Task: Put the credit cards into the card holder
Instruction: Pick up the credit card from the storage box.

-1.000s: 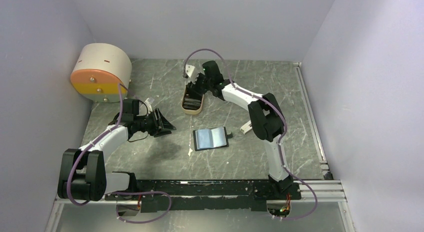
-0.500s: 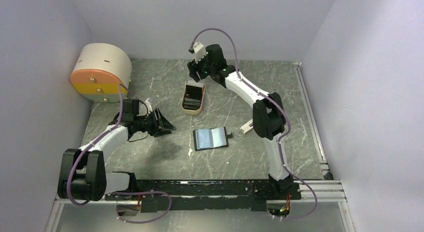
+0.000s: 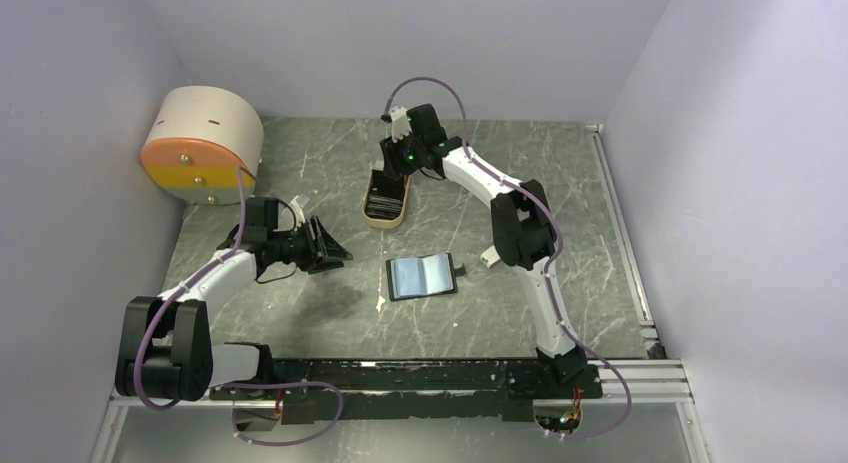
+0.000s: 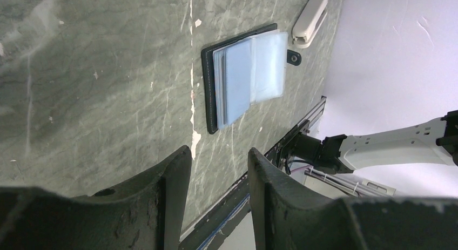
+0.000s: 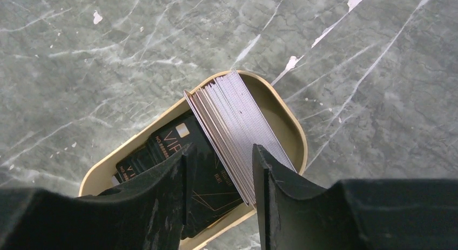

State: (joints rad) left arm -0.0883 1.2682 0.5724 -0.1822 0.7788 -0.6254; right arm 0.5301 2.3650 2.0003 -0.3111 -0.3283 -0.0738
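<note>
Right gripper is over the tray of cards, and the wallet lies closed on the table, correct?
No: the wallet lies open, pockets facing up, as the left wrist view shows. The right gripper is over the tray of cards.

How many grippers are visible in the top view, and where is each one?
2. The left gripper is left of the open card holder; the right gripper is at the tray of credit cards.

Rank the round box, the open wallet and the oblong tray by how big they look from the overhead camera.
1. The round beige-and-orange box: clearly largest.
2. The open card holder and the beige tray: they look about alike, so I won't rank them.
</note>
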